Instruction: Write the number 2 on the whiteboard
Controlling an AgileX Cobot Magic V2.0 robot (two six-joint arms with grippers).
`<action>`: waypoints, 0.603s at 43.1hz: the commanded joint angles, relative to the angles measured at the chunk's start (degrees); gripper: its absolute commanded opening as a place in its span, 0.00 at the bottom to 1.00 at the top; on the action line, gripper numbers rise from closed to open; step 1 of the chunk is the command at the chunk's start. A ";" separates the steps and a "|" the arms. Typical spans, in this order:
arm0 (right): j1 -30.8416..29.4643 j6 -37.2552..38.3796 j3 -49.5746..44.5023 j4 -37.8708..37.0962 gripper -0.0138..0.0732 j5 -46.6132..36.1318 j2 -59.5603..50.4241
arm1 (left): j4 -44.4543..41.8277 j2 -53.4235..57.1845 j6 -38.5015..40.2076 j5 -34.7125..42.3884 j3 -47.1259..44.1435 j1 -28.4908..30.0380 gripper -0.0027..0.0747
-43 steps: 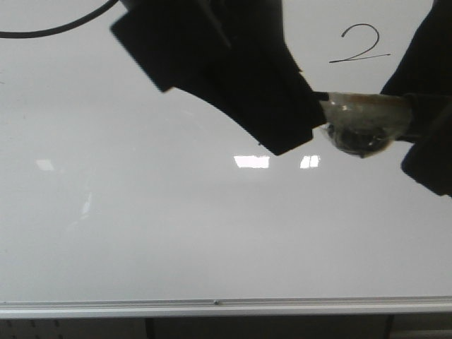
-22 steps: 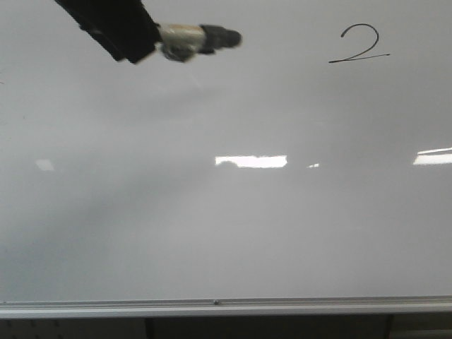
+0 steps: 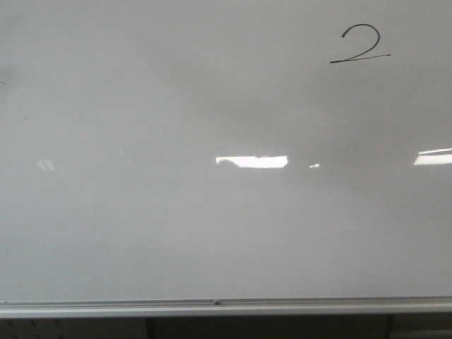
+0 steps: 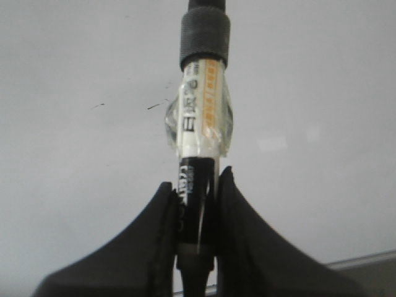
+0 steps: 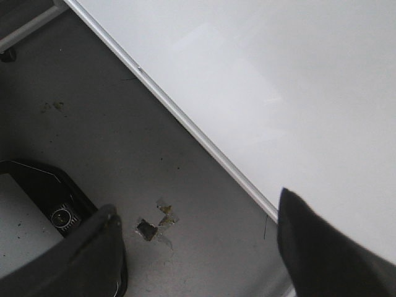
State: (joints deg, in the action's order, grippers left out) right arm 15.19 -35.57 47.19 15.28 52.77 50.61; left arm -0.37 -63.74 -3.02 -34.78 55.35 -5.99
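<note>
Both arms out of the front shot, claws only show up on the wrist cams

Left claw (image 4: 197,204) has its two black fingers (image 4: 154,235) pinched tight on a marker (image 4: 201,124), clamped around the black lower part of the barrel so the pen sticks straight out past the fingertips. Right claw (image 5: 198,247) is spread wide with nothing between the fingers, one dark finger (image 5: 93,260) on each side of its wrist view, hanging over a board edge and the floor.
</note>
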 commanded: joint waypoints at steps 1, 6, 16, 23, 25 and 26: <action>-0.23 0.04 1.72 0.37 0.79 -2.71 -0.41 | 4.12 1.39 1.15 14.61 -4.06 2.09 0.04; -0.23 0.04 1.72 0.37 0.79 -2.71 -0.41 | 8.60 0.04 1.15 28.52 -10.64 3.31 0.04; -0.23 0.04 1.72 0.37 0.79 -2.88 -0.41 | 11.95 -7.11 1.15 53.05 -17.62 3.20 0.04; -0.23 0.04 1.65 0.37 0.79 -3.33 -0.41 | 11.95 -12.71 1.15 58.92 -17.62 3.05 0.04; -0.23 0.04 1.59 0.37 0.79 -3.61 -0.36 | 11.95 -14.03 1.15 60.63 -17.62 3.05 0.04; -0.23 0.04 1.53 0.37 0.79 -3.80 -0.36 | 11.95 -14.81 1.15 61.64 -17.62 3.05 0.04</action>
State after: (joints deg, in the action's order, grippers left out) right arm 15.19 -35.57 47.19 15.28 52.39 50.61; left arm 11.18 -77.92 -2.40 18.14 36.23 -2.97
